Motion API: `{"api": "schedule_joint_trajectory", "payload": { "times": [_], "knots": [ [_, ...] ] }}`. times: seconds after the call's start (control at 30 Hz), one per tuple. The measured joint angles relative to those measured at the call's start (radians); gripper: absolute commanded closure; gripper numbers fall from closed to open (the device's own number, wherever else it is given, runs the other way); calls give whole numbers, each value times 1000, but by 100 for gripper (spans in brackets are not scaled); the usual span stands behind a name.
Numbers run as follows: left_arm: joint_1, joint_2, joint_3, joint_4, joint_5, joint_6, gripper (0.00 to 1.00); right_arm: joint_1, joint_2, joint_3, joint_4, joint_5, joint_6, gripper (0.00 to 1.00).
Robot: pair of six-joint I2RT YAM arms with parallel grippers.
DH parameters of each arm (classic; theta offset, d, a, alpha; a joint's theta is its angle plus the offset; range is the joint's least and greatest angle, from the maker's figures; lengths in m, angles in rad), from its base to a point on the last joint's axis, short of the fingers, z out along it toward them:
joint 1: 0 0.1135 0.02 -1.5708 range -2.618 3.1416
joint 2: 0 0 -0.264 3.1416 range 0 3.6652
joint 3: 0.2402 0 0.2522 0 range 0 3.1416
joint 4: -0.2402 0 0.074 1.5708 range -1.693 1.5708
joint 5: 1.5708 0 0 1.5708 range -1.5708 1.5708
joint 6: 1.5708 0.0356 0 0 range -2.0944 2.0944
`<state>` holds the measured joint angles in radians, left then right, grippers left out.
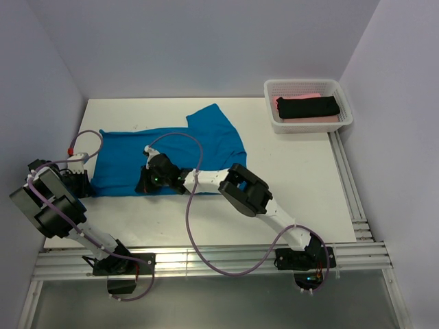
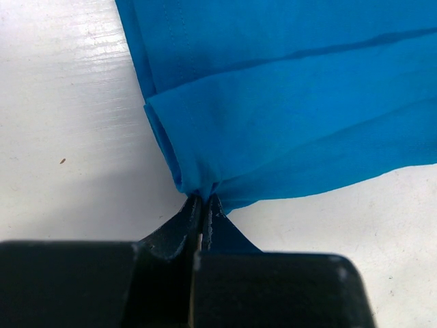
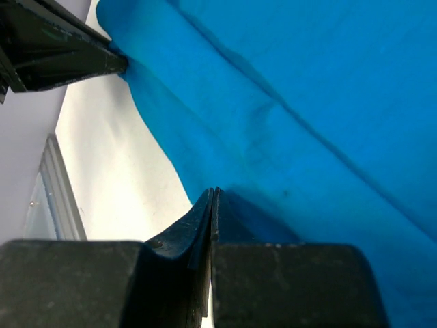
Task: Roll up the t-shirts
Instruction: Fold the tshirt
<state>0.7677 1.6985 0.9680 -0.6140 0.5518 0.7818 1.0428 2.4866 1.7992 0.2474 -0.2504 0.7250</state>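
Note:
A bright blue t-shirt lies spread flat on the white table, one sleeve pointing to the far side. My left gripper is shut on its near left corner, and the cloth bunches into the closed tips. My right gripper is shut on the near hem further right, its tips meeting right at the cloth's edge. The right wrist view also shows the left gripper's fingers pinching the corner. A black t-shirt lies rolled on a pink one in the basket.
A white mesh basket stands at the far right corner. Grey walls close in the left, back and right sides. Metal rails run along the table's right and near edges. Purple cables loop over both arms.

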Motion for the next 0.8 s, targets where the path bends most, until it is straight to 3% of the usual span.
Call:
{"api": "schedule_joint_trajectory", "payload": {
  "times": [0.8],
  "knots": [
    [0, 0, 0, -1, 0, 8, 100, -2, 25, 92, -82, 61, -12, 100]
  ]
}}
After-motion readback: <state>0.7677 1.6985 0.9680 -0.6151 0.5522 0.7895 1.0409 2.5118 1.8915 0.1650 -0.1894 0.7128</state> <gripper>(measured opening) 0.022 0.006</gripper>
